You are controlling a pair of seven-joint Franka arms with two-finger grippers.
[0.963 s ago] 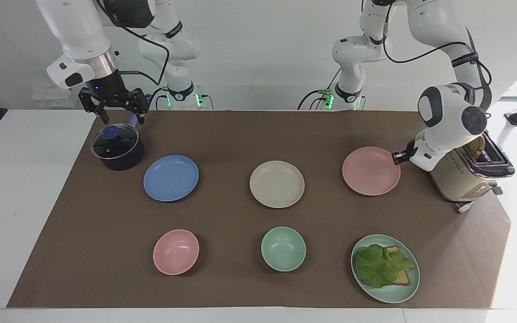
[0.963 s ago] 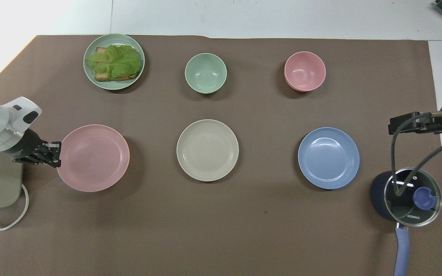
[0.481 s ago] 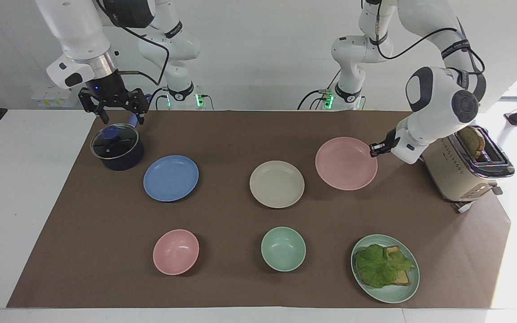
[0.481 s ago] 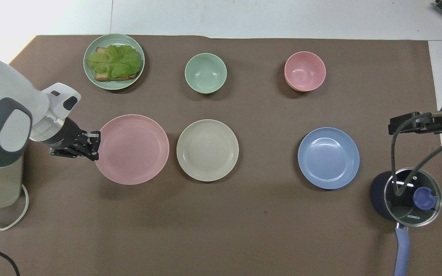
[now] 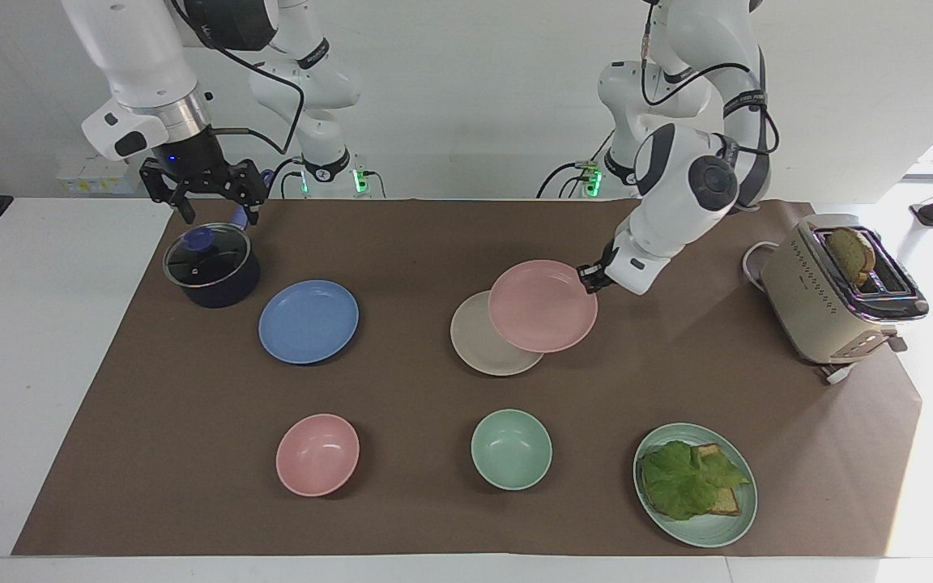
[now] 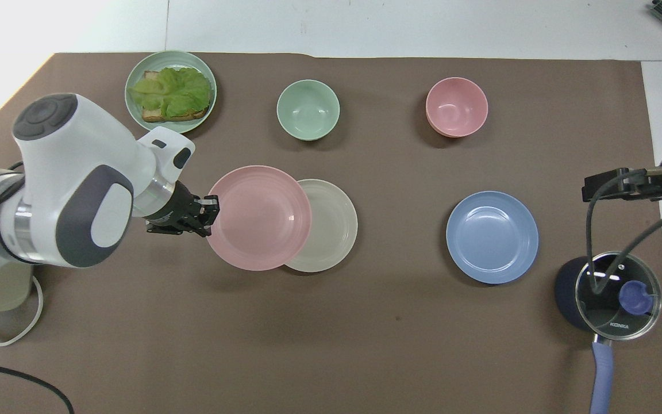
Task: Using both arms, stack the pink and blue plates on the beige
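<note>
A: Where is the pink plate (image 5: pixel 542 306)?
B: In the air, pinched at its rim by the left hand (image 5: pixel 592 278), partly over the beige plate (image 5: pixel 479 344) in the middle of the table (image 5: pixel 402 243).
A: And the blue plate (image 5: pixel 308 321)?
B: On the table toward the right arm's end, beside a lidded pot (image 5: pixel 211 265).
A: The right hand (image 5: pixel 203 188)?
B: Waiting above that pot, fingers spread wide, holding nothing.

A lidded dark pot (image 5: pixel 211 267) stands just under the right arm's fingers (image 5: pixel 189 212). A pink bowl (image 5: pixel 317 454), a green bowl (image 5: pixel 511 448), a lettuce plate (image 5: pixel 695 484) and a toaster (image 5: pixel 837 291), perhaps holding bread, stand well apart from them.
</note>
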